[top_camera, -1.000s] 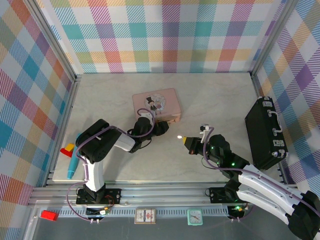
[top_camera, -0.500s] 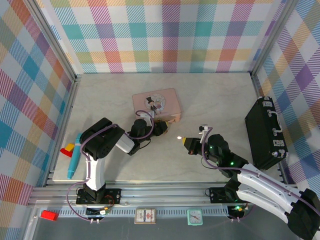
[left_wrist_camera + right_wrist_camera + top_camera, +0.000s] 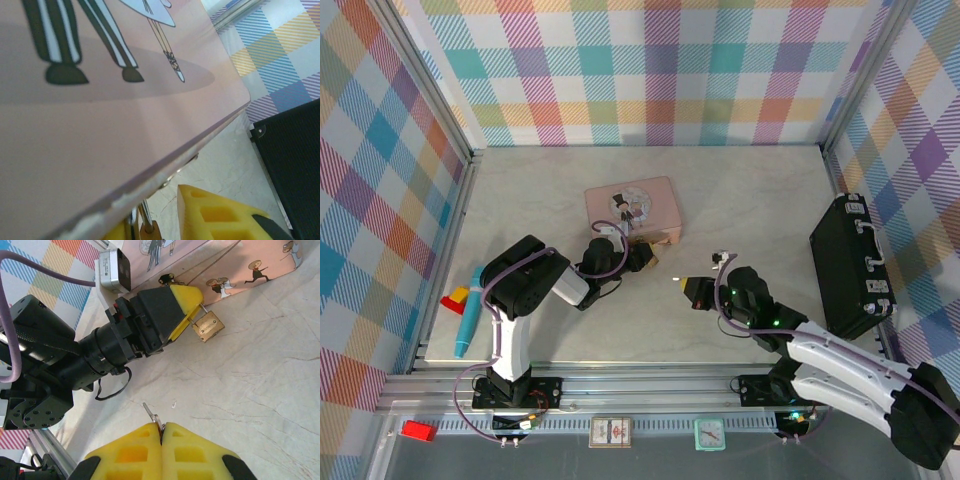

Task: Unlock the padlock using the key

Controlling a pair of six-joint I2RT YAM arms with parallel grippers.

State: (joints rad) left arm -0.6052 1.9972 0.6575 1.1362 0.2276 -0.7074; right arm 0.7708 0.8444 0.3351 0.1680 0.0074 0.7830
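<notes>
Table (image 3: 770, 200): L gripper (image 3: 157, 225) tighter round padlock (image 3: 208, 326) than before.

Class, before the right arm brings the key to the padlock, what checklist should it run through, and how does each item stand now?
1. Key gripped by the right gripper: ok, its tip pokes out between shut fingers.
2. Padlock steadied by the left gripper: cannot tell; the shackle sits between the fingers, but the grip is unclear.
3. Keyhole facing the key: cannot tell, no keyhole visible.
4. Key tip aimed at the padlock: not ok; in the right wrist view it points off to one side.
</notes>
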